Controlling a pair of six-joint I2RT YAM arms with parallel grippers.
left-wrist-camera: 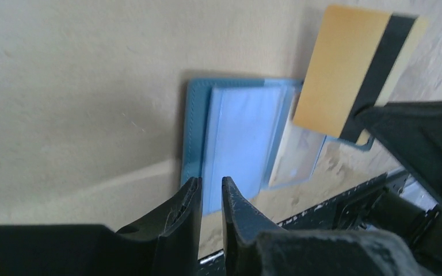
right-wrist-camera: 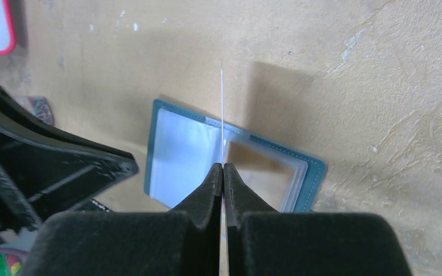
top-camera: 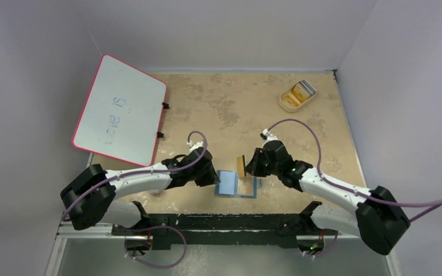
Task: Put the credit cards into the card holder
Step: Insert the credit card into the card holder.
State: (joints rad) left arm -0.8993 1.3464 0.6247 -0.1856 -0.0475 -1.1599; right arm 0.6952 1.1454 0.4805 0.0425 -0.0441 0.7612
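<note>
A: Orange-yellow card with dark stripe [left-wrist-camera: 345, 69] hangs on edge over the teal-blue bifold card holder [right-wrist-camera: 172, 155], which lies open between the arms. The right gripper [right-wrist-camera: 223, 169] pinches it.

B: Align with the clear pocket mouth (hard to see, probably near the spine) and lower slowly. The left gripper [left-wrist-camera: 212, 187], nearly closed and empty, could pin the flap.

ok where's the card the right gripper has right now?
In the top view it's at the near-centre of the table: the orange-yellow card is pinched in the right gripper, held on edge over the middle of the open card holder.
</note>
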